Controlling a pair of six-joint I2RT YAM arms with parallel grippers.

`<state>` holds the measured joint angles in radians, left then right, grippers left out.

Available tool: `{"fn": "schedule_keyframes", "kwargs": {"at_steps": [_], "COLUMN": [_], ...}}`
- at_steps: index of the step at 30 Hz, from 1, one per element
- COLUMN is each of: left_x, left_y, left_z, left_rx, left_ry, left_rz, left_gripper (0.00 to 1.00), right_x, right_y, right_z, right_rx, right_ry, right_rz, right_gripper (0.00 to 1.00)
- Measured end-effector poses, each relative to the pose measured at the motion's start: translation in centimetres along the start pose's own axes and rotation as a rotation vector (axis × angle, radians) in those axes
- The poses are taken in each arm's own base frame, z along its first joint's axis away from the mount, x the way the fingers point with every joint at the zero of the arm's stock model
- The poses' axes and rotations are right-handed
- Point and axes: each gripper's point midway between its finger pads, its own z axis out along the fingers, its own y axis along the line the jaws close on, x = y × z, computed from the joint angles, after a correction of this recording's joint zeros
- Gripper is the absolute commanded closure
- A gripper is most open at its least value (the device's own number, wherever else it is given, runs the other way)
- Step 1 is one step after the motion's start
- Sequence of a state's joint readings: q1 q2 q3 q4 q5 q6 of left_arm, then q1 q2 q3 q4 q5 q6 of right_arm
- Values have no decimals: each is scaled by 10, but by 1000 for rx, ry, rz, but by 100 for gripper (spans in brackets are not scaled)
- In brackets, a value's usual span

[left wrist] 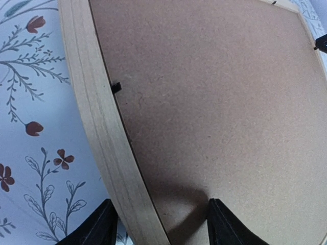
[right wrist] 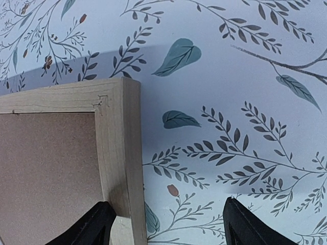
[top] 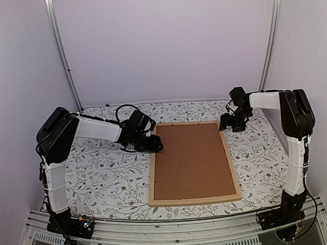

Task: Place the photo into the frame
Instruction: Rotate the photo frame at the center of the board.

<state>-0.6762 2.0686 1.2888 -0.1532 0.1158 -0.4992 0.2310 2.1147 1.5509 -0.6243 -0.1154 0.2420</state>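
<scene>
The light wood frame [top: 153, 175] lies flat in the middle of the table, filled by a plain brown backing board [top: 192, 159]. The photo is hidden. My left gripper [top: 155, 145] is at the frame's far left corner. In the left wrist view it [left wrist: 161, 229] is open and straddles the left rail [left wrist: 97, 117], one finger over the cloth, the other over the board [left wrist: 214, 102]. My right gripper [top: 228, 124] is at the far right corner. It [right wrist: 168, 229] is open, with its left finger over the rail [right wrist: 120, 132] and its right finger over the cloth.
A floral tablecloth [top: 106, 175] covers the table on both sides of the frame. A small black retaining tab [left wrist: 116, 87] sits on the inner edge of the left rail. White walls and metal posts [top: 61, 51] close in the back.
</scene>
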Motion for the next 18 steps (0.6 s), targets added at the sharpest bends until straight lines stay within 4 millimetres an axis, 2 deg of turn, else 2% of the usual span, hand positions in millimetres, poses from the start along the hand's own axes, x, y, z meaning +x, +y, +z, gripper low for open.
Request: {"fn": "schedule_keyframes", "kwargs": {"at_steps": [18], "left_x": [1], "left_y": [-2], "left_z": [0], "left_rx": [-24], "left_ry": [-9], "left_rz": [0], "left_gripper": [39], "right_x": [2], "right_y": [13], "right_z": [-1], "right_rx": [91], "right_ry": [-34], "right_rz": [-40], "right_gripper": [23]}}
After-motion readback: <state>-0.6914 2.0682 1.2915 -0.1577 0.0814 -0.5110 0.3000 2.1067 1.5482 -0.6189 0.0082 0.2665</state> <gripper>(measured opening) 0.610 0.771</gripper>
